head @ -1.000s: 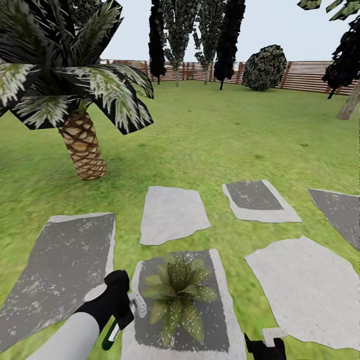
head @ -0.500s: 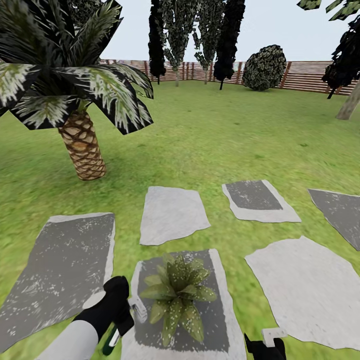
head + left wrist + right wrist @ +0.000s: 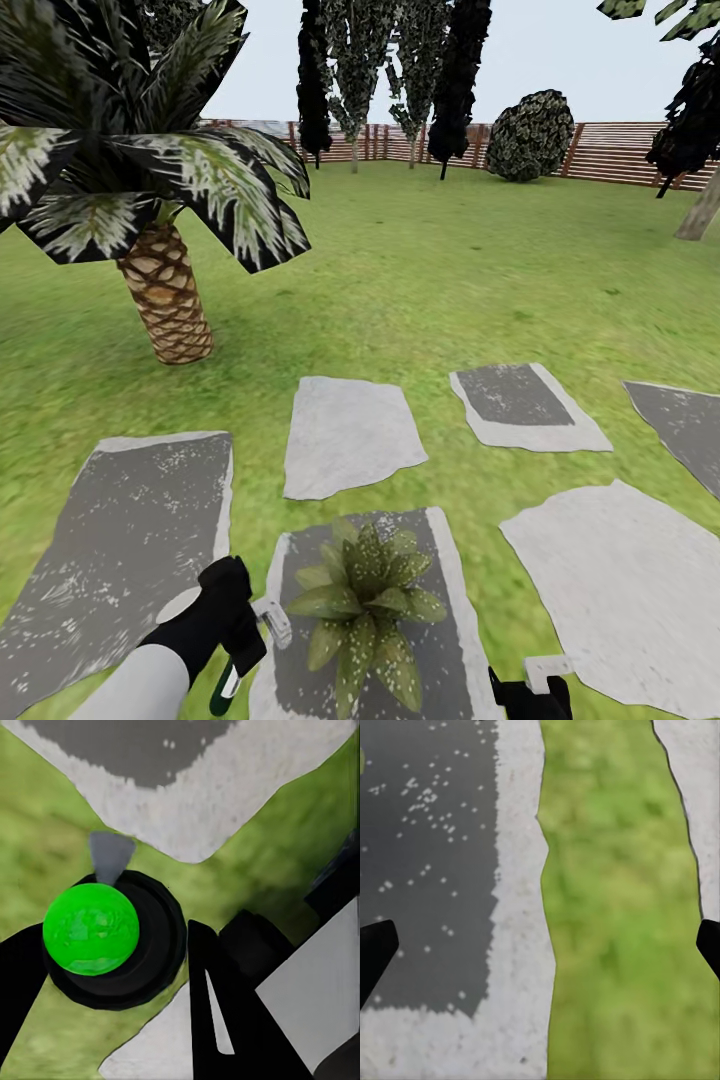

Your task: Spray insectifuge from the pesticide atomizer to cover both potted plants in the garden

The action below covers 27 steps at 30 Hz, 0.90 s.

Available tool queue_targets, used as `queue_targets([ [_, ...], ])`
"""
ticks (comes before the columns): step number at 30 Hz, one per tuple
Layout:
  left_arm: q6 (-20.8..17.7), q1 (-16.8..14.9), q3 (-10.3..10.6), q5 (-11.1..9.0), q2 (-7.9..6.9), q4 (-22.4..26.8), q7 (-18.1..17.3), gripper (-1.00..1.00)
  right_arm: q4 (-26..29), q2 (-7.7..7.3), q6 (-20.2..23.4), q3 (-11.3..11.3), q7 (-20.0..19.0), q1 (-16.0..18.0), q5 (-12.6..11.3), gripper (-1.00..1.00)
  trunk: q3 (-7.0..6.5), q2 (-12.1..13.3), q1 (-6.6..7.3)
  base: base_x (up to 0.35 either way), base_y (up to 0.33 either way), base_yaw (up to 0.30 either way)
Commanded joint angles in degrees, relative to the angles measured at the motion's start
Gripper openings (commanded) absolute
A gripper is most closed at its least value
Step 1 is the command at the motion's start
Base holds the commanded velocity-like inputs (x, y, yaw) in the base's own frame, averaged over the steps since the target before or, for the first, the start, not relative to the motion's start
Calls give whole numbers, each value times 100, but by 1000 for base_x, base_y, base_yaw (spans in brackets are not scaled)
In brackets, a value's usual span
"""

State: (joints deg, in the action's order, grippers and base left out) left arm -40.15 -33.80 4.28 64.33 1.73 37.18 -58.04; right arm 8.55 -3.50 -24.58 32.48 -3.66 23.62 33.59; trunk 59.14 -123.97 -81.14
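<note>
Fingers (image 3: 217, 1020) of the left gripper (image 3: 240, 640) apparently grip the pesticide atomizer (image 3: 268, 620) beside the potted plant (image 3: 365, 610); right fingers (image 3: 375, 952) spread wide.

The black left end effector (image 3: 238, 630) covers most of the small white-headed, dark green-handled pesticide atomizer (image 3: 272, 620). The low speckled green rosette potted plant (image 3: 366, 610) hides its own pot. The picture's lower edge cuts off the black right end effector (image 3: 530, 695).

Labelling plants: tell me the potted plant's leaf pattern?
Green pointed leaves with pale speckles, clearest in the head view: potted plant.
</note>
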Motion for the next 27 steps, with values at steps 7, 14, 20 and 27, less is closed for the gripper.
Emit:
queue_targets([
  [7, 24, 21, -50, 36, 10, -40, -3, -100, 4, -2, -21, 48, -38, 2, 8, 100, 5, -2, 1, 0, 0, 0],
  [14, 25, 57, -83, 28, 32, -93, 736, -100, -1, -2, -21, 48, -38, 2, 13, 100, 5, -2, 1, 0, 0, -159],
  [20, 35, 58, -85, 27, 57, -87, 765, -100, -10, 4, -25, 47, -33, 2, 12, 100, 5, -2, 1, 0, 0, -14],
  [27, 47, 58, -85, -299, 86, -96, 1036, -100, -3, -2, -29, 48, -29, 2, 7, 100, 5, -2, 1, -168, 0, 0],
])
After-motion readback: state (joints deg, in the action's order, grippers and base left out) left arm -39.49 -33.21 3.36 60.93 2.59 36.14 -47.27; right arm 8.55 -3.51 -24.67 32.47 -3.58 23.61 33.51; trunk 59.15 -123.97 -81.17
